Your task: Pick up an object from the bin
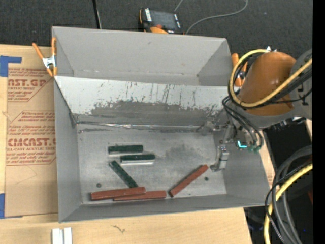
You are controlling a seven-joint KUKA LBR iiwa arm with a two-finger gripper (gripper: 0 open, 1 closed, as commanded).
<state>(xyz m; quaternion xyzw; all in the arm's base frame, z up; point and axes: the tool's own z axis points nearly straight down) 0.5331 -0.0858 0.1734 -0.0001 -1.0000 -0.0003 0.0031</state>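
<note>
Grey bin [137, 55], dark-green bars [125, 149], reddish-brown bars [188, 181]

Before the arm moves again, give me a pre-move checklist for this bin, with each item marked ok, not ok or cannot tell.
1. Gripper inside the bin: ok, it hangs over the floor's right side.
2. Nearest thing identified: ok, the slanted red-brown bar, whose upper end lies just beside the gripper.
3. Gripper centred over that bar: not ok, it sits off the bar's upper end.
4. Slanted bar apart from the front red-brown bars: cannot tell, since its lower end meets or nearly meets theirs.
5. Dark green bars out of the way: ok, they lie left of centre.
6. Gripper touching the slanted bar: cannot tell.
</note>
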